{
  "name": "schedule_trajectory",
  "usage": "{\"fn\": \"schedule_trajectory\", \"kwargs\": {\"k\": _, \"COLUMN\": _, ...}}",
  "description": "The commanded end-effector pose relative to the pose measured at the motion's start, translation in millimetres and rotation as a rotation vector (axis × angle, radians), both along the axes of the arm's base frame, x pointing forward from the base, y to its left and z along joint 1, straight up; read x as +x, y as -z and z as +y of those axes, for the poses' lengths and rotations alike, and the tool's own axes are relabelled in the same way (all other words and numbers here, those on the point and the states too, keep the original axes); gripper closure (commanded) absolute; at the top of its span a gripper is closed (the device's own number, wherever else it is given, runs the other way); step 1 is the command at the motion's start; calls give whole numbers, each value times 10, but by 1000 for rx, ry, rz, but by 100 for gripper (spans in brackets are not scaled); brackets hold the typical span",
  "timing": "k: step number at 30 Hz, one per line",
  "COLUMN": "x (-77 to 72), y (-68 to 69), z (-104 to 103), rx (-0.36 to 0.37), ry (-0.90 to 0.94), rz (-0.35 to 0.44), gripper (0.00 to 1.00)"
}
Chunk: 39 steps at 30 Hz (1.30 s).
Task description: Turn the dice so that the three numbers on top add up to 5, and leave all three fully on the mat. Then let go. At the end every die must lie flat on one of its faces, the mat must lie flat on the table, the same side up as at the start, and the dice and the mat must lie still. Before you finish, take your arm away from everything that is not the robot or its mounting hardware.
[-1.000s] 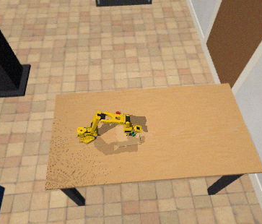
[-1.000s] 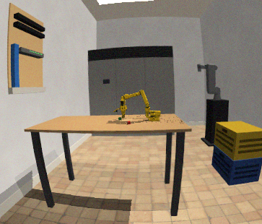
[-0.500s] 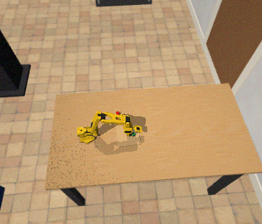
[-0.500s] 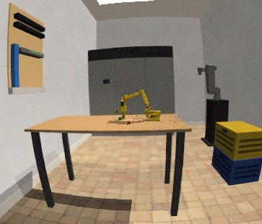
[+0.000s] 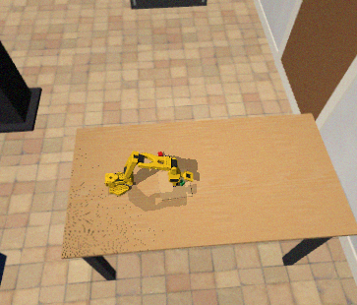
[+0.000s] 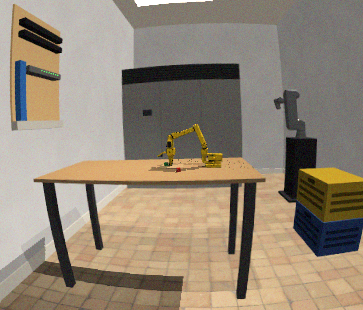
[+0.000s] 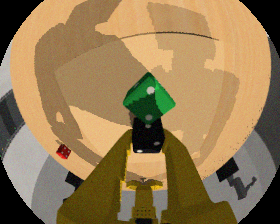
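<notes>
My gripper (image 7: 148, 112) is around a black die, and a green die (image 7: 149, 102) sits tilted just beyond the fingertips above the tan mat (image 7: 151, 63). In the top view the green die (image 5: 181, 183) shows at the end of the yellow arm (image 5: 148, 164), over the pale mat (image 5: 174, 189). A red die (image 7: 63, 152) lies at the lower left of the wrist view; it also shows behind the arm in the top view (image 5: 160, 153) and on the table in the exterior view (image 6: 178, 170).
The arm's base (image 5: 118, 183) stands left of the mat on the wooden table (image 5: 211, 182). The arm's shadow falls across the mat. A yellow and blue crate (image 6: 331, 210) stands on the floor to the right.
</notes>
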<state>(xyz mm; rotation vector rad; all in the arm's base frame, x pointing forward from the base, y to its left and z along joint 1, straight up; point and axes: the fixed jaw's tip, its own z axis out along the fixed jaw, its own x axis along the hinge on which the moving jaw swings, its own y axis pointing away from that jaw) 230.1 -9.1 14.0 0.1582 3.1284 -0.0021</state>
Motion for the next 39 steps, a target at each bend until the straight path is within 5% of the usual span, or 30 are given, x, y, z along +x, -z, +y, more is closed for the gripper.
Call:
{"fn": "schedule_trajectory", "kwargs": {"k": 1, "x": 39, "y": -39, "z": 23, "rx": -1, "ry": 2, "rz": -31, "gripper": 100}}
{"fn": "schedule_trajectory", "kwargs": {"k": 39, "x": 39, "y": -39, "z": 23, "rx": -1, "ry": 2, "rz": -31, "gripper": 76}}
